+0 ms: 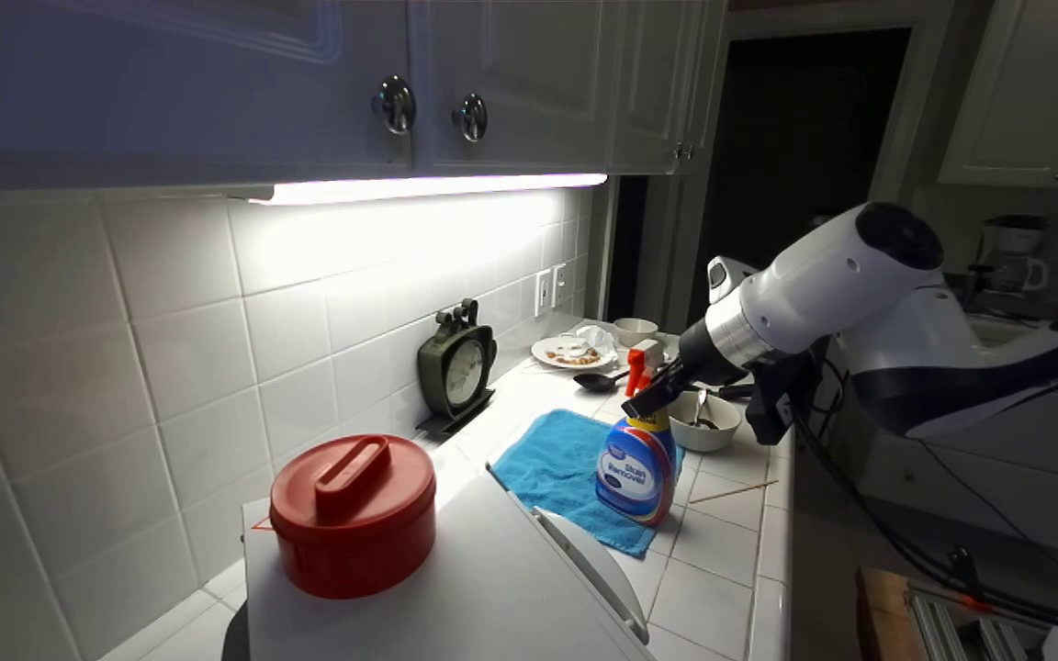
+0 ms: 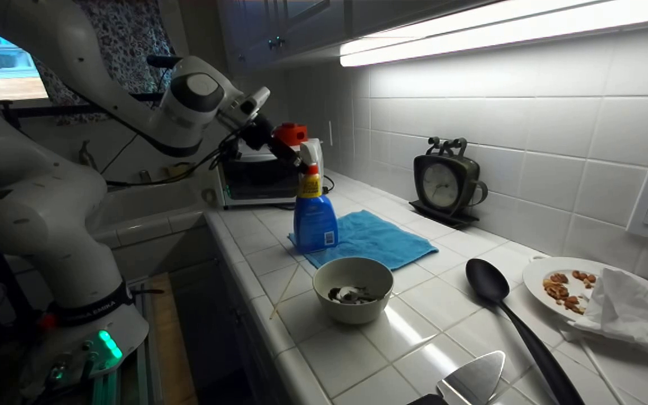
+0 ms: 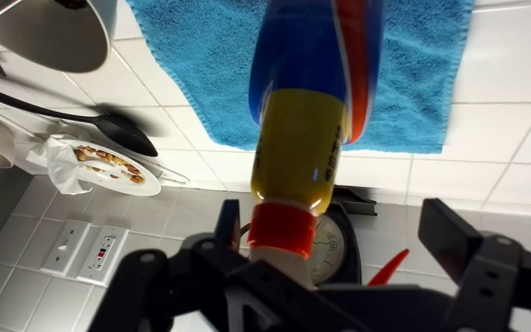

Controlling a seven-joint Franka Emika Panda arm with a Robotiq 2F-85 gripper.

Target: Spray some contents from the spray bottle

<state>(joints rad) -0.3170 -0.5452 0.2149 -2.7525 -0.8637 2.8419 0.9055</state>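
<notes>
Gripper (image 3: 332, 221) is spread; the upright spray bottle (image 3: 304, 133) appears between its fingers (image 3: 447, 240), red collar (image 3: 282, 228) beside one, trigger (image 3: 389, 267) nearer the other.

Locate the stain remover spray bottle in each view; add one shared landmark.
In an exterior view: stain remover spray bottle, right of center, lower half.
In an exterior view: bottle, near center.
In the wrist view: bottle, inverted, near center, cut off by top edge.
Landmark: blue towel, partly behind the bottle in each.
</notes>
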